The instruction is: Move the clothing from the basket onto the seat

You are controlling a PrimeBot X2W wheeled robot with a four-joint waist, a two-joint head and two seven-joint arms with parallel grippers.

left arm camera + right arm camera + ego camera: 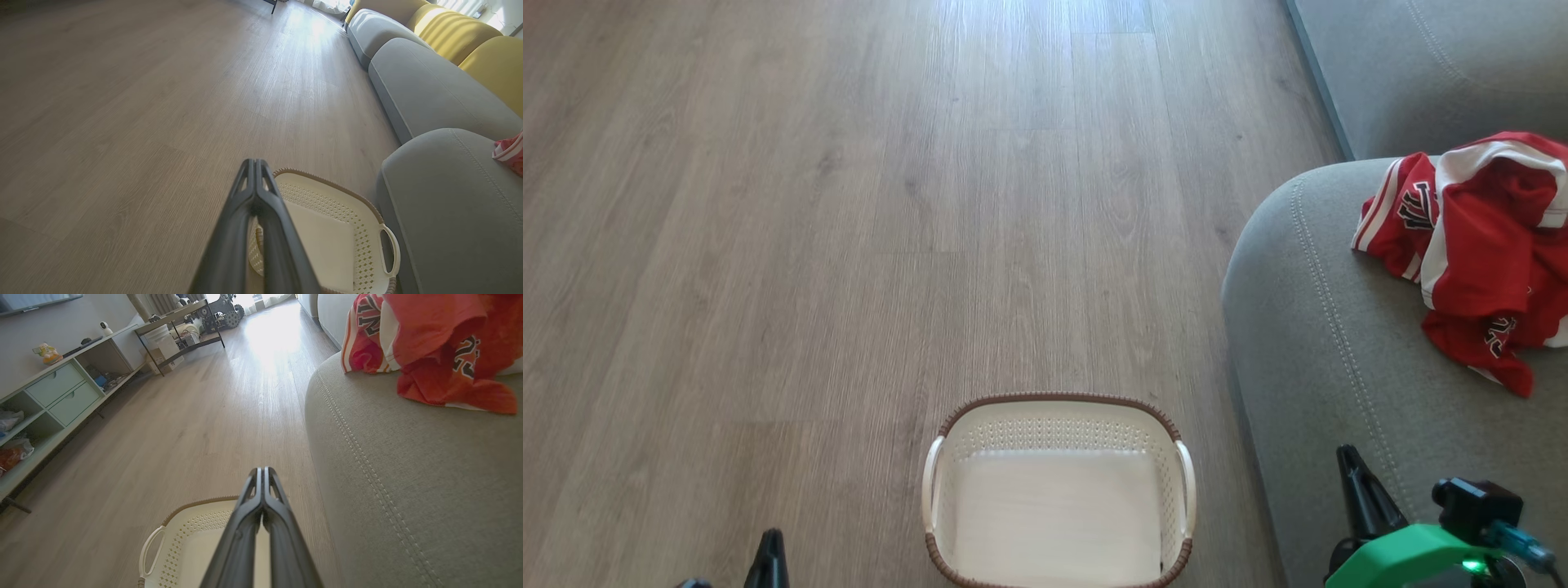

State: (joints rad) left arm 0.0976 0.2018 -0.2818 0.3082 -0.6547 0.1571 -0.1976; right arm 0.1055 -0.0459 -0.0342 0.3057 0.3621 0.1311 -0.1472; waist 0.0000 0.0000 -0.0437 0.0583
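The clothing lies in a crumpled heap on the seat, at the right of the head view, well apart from the basket. The heap is red fabric with white and black striped trim and bits of black, white-edged lettering. It is bunched with no clear long axis. One pointed corner trails toward the near side, and its right part runs out of the picture.

The seat is a large grey woven cushion with rounded edges and a double stitched seam curving along its left edge. A second grey cushion sits beyond it, and yellow back cushions stand further right.

The basket stands upright on the wood-grain plank floor, just left of the seat, with a loop handle on its left and right sides. It is cream perforated plastic with a brown braided rim, and its smooth bottom is in plain sight. Its near end is cut off, so I cannot tell its long axis.

The left gripper sits near left of the basket, and the right gripper is over the seat's near edge. Both point away, with their dark fingers pressed together and holding nothing.

A low shelf unit with pale green drawers lines the far left wall.
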